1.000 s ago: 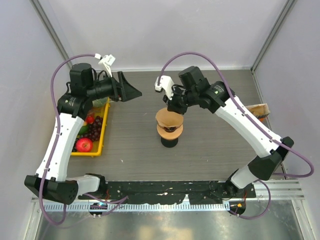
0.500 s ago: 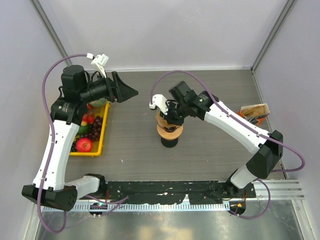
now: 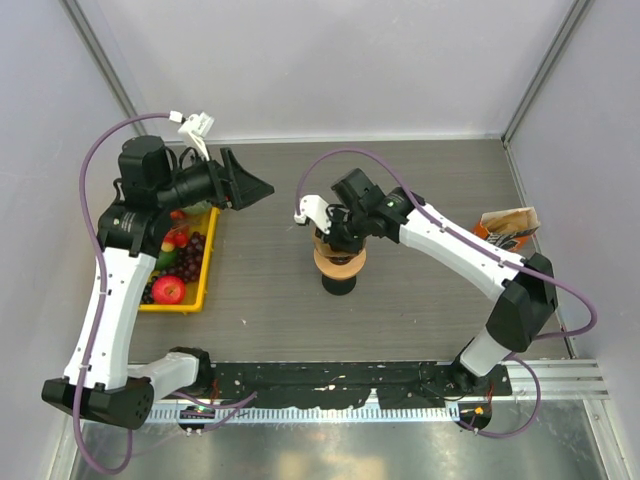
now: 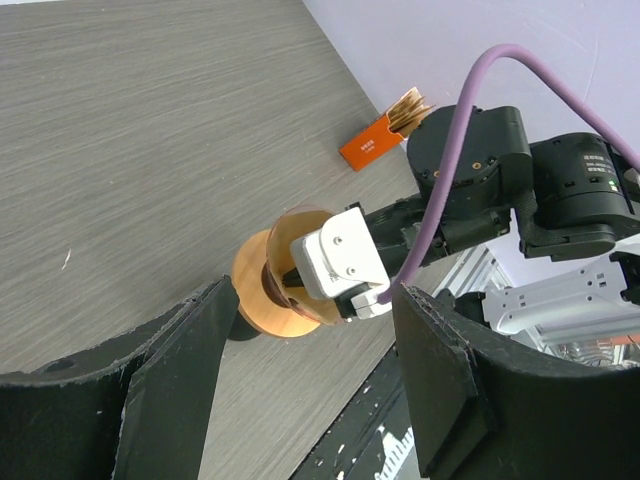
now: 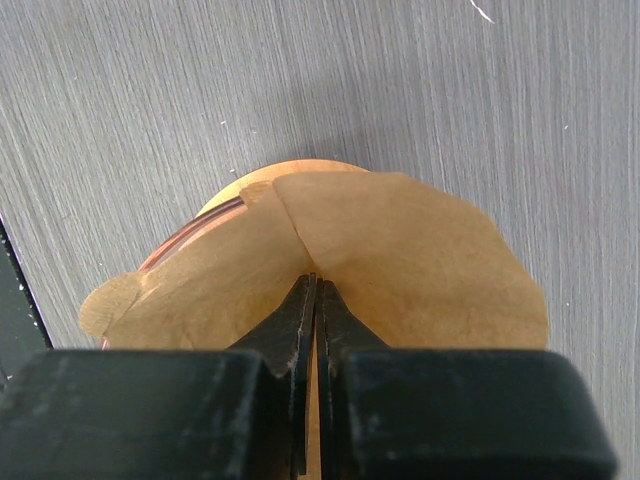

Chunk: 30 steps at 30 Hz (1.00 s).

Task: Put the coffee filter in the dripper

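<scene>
Grey tabletop point(image 3: 260, 300): right gripper point(image 5: 312, 287) pinches coffee filter point(image 5: 420, 270) over dripper point(image 4: 258, 296); left gripper point(image 3: 248, 186) gapes empty.

Grey wood-grain table point(image 3: 260, 290), yellow fruit tray point(image 3: 206, 268) left, black cup point(image 3: 338, 285) centre; orange packet point(image 3: 508, 228) right

The way down into the dripper point(image 3: 340, 263) is blocked from above by the right claw point(image 5: 315, 290), which is pinched on the coffee filter point(image 5: 400, 260) spread over the rim. Bare bench point(image 3: 260, 300) lies wide to the dripper's left and near side. The left claw point(image 3: 262, 186), jaws apart, hangs near the yellow fruit tray point(image 3: 205, 270). A filter packet point(image 3: 508, 226) sits by the right wall.
</scene>
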Available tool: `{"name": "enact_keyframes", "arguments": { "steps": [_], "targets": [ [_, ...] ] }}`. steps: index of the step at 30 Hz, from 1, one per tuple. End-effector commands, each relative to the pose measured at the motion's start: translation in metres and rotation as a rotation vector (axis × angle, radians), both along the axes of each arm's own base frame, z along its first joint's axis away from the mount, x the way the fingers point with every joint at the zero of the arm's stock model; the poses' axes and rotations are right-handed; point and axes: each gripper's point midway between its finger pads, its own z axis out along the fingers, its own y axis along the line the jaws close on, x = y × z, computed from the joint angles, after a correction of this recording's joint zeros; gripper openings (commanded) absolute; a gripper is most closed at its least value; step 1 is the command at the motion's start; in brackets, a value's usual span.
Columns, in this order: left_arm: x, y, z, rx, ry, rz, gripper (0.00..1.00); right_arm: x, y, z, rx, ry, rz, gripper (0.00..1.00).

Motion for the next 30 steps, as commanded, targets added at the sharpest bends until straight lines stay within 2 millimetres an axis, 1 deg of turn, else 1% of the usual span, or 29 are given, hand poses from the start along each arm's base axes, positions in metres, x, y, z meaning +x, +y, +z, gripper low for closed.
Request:
{"name": "enact_keyframes", "arguments": {
  "steps": [1, 5, 6, 9, 14, 17, 21, 25, 26, 30],
  "targets": [
    [-0.005, 0.004, 0.007, 0.008, -0.042, 0.005, 0.72, -0.001, 0.009, -0.001, 0.009, -0.006, 0.052, 0.06],
    [-0.005, 0.005, 0.005, 0.010, -0.042, 0.009, 0.73, -0.002, 0.009, -0.004, 0.000, 0.003, 0.062, 0.08],
    [-0.005, 0.005, 0.005, 0.010, -0.042, 0.010, 0.72, -0.004, 0.008, -0.008, -0.012, 0.018, 0.070, 0.10],
    [-0.003, 0.006, 0.003, 0.013, -0.038, 0.013, 0.73, -0.006, 0.007, -0.009, -0.018, 0.030, 0.073, 0.18],
    [-0.002, 0.006, 0.004, 0.012, -0.040, 0.013, 0.73, -0.008, 0.003, -0.012, -0.039, 0.038, 0.078, 0.36],
    [-0.001, 0.006, 0.003, 0.011, -0.036, 0.014, 0.73, -0.007, 0.003, -0.013, -0.043, 0.036, 0.076, 0.43],
    [-0.001, 0.006, 0.004, 0.010, -0.038, 0.014, 0.73, -0.004, 0.004, -0.013, -0.049, 0.028, 0.073, 0.43],
    [-0.002, 0.006, 0.004, 0.009, -0.039, 0.012, 0.73, 0.000, 0.004, -0.014, -0.055, 0.023, 0.059, 0.38],
    [-0.002, 0.006, 0.004, 0.010, -0.041, 0.014, 0.73, 0.002, 0.005, -0.011, -0.050, 0.016, 0.054, 0.38],
    [-0.002, 0.006, 0.001, 0.012, -0.033, 0.012, 0.73, 0.003, 0.005, -0.007, -0.055, 0.010, 0.047, 0.32]
  ]
}}
